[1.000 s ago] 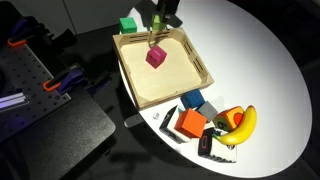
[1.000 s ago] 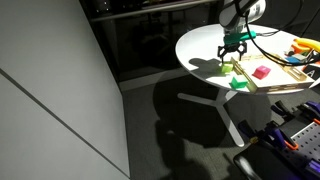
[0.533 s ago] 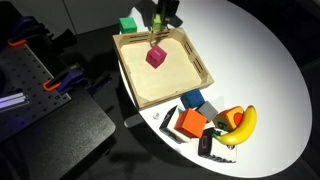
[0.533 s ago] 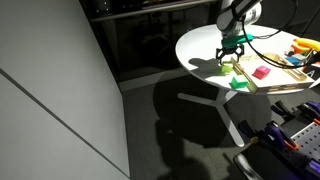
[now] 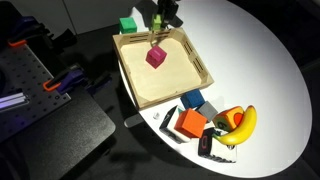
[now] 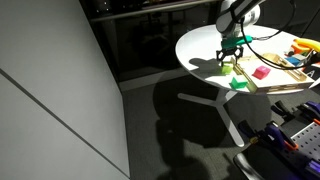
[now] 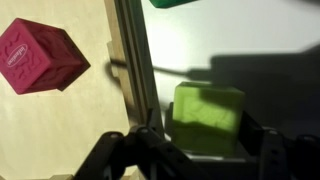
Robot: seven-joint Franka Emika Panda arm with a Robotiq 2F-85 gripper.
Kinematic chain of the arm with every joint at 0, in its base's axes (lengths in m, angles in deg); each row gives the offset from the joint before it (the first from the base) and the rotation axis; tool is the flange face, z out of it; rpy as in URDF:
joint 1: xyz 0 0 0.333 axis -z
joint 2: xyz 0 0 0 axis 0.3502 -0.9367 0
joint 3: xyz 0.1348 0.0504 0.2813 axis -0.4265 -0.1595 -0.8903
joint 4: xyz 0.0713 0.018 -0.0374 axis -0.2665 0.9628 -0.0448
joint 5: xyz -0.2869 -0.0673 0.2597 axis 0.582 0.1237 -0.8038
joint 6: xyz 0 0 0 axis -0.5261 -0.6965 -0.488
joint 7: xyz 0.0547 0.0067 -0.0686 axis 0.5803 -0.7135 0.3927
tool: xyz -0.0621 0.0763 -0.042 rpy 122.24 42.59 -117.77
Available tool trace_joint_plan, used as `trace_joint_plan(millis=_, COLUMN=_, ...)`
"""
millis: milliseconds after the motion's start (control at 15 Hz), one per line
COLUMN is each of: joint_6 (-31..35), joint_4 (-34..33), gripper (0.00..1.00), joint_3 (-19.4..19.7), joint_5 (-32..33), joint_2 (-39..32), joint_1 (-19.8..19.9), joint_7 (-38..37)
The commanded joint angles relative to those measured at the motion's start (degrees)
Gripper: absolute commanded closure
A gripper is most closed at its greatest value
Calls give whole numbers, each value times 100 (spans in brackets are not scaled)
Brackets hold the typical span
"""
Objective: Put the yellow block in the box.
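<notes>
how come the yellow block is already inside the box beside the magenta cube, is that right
Not quite. The yellow block is outside the box, just past its rim and over the white table, as the wrist view shows. Only the magenta cube is inside the box.

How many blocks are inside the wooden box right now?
1. The pink block lies in the box. The yellow block and the green block sit on the table, outside its rim. No others seem hidden.
</notes>
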Motion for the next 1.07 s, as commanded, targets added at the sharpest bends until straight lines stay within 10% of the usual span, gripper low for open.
trace_joint_plan(millis=0, joint_6=-60, joint_4=-171, gripper=51, joint_3=42, joint_5=17, joint_2=-82, joint_1=-18, joint_7=-28)
trace_joint_plan(millis=200, joint_6=-106, joint_4=-155, gripper=69, joint_3=8, joint_5=-42, joint_2=-5, joint_1=43, joint_7=60)
trace_joint_plan(millis=1000, joint_6=-60, joint_4=321, gripper=72, joint_3=-14, joint_5=-79, joint_2=988, joint_1=231, joint_7=268)
